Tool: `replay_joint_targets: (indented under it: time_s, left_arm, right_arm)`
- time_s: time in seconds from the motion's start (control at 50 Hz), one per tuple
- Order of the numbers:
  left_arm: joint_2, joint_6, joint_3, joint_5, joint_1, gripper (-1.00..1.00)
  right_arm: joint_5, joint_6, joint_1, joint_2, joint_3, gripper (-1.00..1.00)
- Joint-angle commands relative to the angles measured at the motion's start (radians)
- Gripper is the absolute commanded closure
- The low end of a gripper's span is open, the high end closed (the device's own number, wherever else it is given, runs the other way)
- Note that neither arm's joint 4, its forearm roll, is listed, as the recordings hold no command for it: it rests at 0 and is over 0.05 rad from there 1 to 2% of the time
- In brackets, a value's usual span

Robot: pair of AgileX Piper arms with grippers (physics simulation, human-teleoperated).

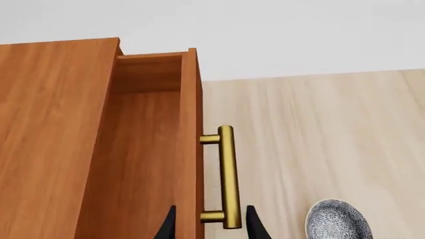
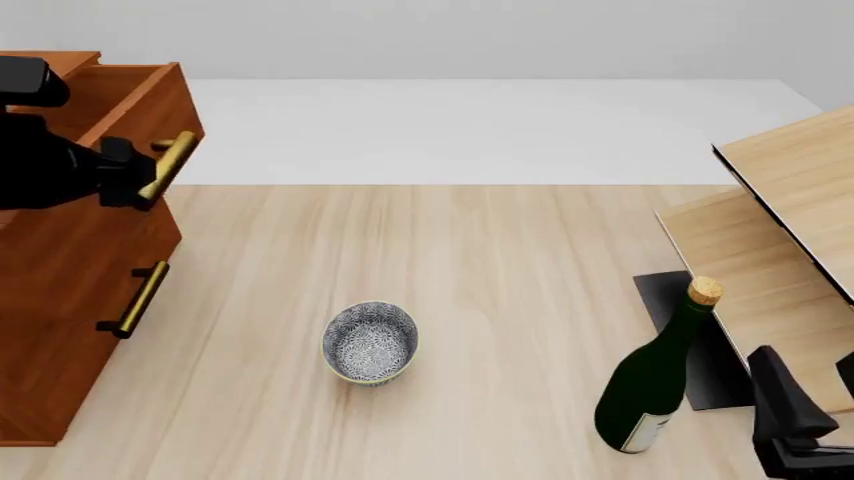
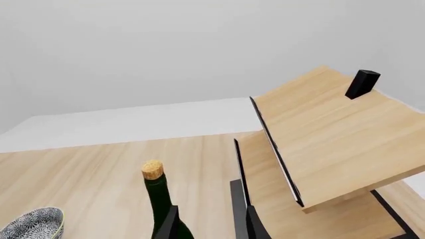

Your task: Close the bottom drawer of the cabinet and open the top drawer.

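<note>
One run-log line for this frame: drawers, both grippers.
top drawer: pulled out | bottom drawer: not seen protruding | left gripper: fingers astride top handle, contact unclear | right gripper: open, idle by bottle

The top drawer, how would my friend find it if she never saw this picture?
Look for the tall reddish-brown cabinet at the table's left edge. The top drawer is its uppermost box, with the left gripper at its brass handle. Unlike the drawer below, it is pulled out, so you can see inside.

You face a plain pale grey wall (image 2: 467, 35); your light-wood bench (image 2: 507, 300) runs to it, a pale wooden rack (image 2: 787, 200) standing at right.
</note>
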Motion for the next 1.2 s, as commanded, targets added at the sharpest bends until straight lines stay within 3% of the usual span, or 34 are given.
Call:
replay_joint_targets:
  time_s: [0.02, 1.2]
  left_arm:
    - [0.019, -0.015, -0.018, -0.008, -0.045, -1.0]
    - [0.101, -0.128, -0.065, -0.087, -0.272, -1.0]
  right_arm:
    - [-0.001, 0.002, -0.003, 0.001, 0.0, -1.0]
    - [-0.003, 0.003, -0.007, 0.001, 0.001, -1.0]
